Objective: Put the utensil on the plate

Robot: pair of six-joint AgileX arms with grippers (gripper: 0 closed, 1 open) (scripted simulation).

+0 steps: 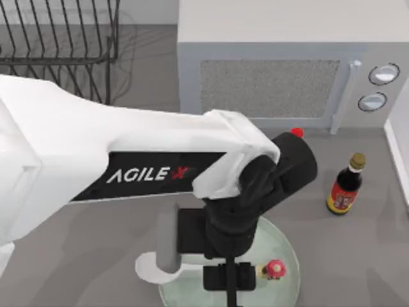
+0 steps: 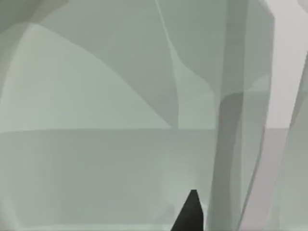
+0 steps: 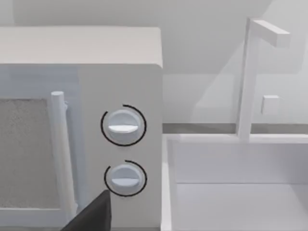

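My left arm reaches across the top view, and its gripper (image 1: 229,280) hangs over the pale green glassy plate (image 1: 284,246) at the table's front middle. A white rounded piece, the utensil's bowl (image 1: 148,268), lies at the plate's left rim; the wrist hides part of its handle. I cannot tell whether it is held. In the left wrist view the plate's glassy green surface (image 2: 96,163) is very close, with a dark tip of the gripper (image 2: 190,216) in front. The right gripper (image 3: 91,219) shows as a dark tip facing the microwave.
The red and yellow end of the utensil's handle shows over the plate's right part. A dark sauce bottle (image 1: 345,187) stands right of the arm. Behind are a white microwave (image 1: 281,70), a wire dish rack (image 1: 57,38) and a red cap (image 1: 296,132). A white basin (image 3: 240,192) adjoins the microwave.
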